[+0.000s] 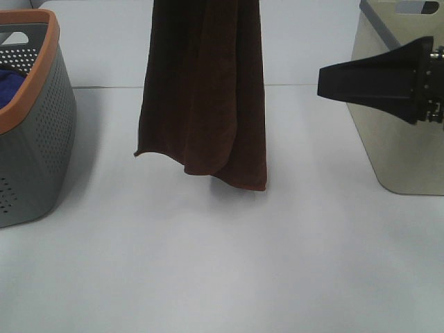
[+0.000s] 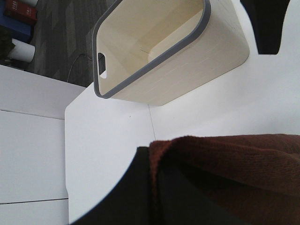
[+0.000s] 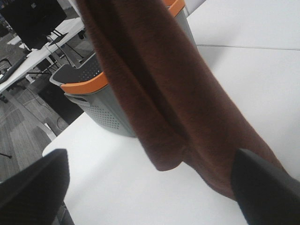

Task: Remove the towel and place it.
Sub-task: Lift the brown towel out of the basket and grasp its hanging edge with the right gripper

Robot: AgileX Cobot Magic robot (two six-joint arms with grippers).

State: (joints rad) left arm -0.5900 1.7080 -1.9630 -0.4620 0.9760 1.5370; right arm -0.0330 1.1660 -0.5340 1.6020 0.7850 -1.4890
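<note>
The dark brown towel (image 1: 205, 97) hangs in folds from above the top edge of the exterior view, its lower hem close over the white table (image 1: 222, 263). My left gripper (image 2: 154, 180) is shut on the towel's upper part (image 2: 234, 164); the gripper is out of the exterior view. My right gripper (image 1: 325, 82) hovers to the right of the towel, pointing at it and apart from it. In the right wrist view its fingers (image 3: 33, 187) stand wide apart, open and empty, with the towel (image 3: 173, 93) hanging ahead of them.
A grey perforated basket with an orange rim (image 1: 35, 139) stands at the left with a blue cloth (image 1: 8, 83) inside; it also shows in the right wrist view (image 3: 93, 84). A beige bin with a grey rim (image 1: 402, 139) stands at the right, empty inside (image 2: 154, 47).
</note>
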